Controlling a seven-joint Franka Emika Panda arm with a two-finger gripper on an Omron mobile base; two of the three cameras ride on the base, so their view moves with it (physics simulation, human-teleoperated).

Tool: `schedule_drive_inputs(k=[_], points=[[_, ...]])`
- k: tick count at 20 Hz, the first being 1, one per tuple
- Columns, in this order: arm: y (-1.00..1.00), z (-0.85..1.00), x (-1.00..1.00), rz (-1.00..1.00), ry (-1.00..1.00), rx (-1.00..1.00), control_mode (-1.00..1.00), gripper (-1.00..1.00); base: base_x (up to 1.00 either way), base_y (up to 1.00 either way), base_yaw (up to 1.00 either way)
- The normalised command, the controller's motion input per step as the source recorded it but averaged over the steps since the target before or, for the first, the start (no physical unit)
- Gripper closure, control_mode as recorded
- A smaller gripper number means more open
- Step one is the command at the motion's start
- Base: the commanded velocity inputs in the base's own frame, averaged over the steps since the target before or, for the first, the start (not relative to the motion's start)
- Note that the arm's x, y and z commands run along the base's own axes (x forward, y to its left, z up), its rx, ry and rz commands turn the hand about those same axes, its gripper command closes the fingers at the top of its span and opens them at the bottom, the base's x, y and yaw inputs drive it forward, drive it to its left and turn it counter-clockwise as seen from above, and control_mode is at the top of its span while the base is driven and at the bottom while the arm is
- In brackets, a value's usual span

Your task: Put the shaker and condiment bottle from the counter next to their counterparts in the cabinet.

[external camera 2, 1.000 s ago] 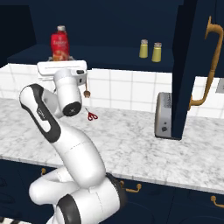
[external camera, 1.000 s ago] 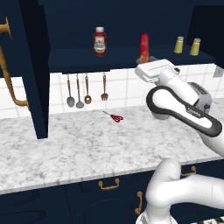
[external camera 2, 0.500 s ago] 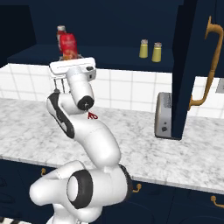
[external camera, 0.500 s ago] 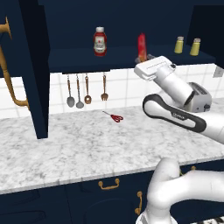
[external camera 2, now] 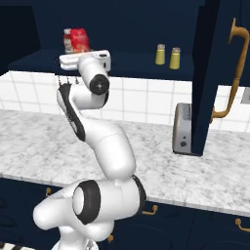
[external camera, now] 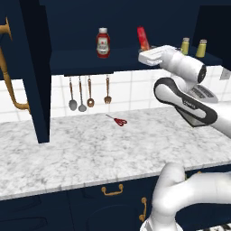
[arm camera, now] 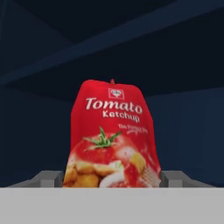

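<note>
Pincer (arm camera: 112,180): I hold it up at the cabinet (external camera: 122,61) shelf, jaws clasping the condiment bottle (arm camera: 112,135) upright between them, ready to stand beside the ketchup bottle (external camera: 103,43) off to one side.

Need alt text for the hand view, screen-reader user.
A red ketchup bottle labelled "Tomato Ketchup", with a tomato picture, stands close in front of the camera between the two grey fingertips of the pincer. Behind it is the dark navy inside of the cabinet.
</note>
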Motion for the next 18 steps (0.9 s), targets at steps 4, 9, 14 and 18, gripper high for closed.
schedule_drive_inputs(k=[4, 9, 14, 18], points=[[0.01, 0.46, 0.39, 0.00, 0.21, -0.04, -1.00, 1.00, 0.00, 0.00, 0.00], [0.03, -0.48, 0.35, 0.00, 0.40, -0.21, -1.00, 1.00, 0.00, 0.00, 0.00], [0.02, 0.04, 0.18, 0.00, 0.09, 0.00, -1.00, 1.00, 0.00, 0.00, 0.00], [0.25, 0.24, 0.12, 0.00, 0.01, -0.05, -1.00, 1.00, 0.00, 0.00, 0.00]])
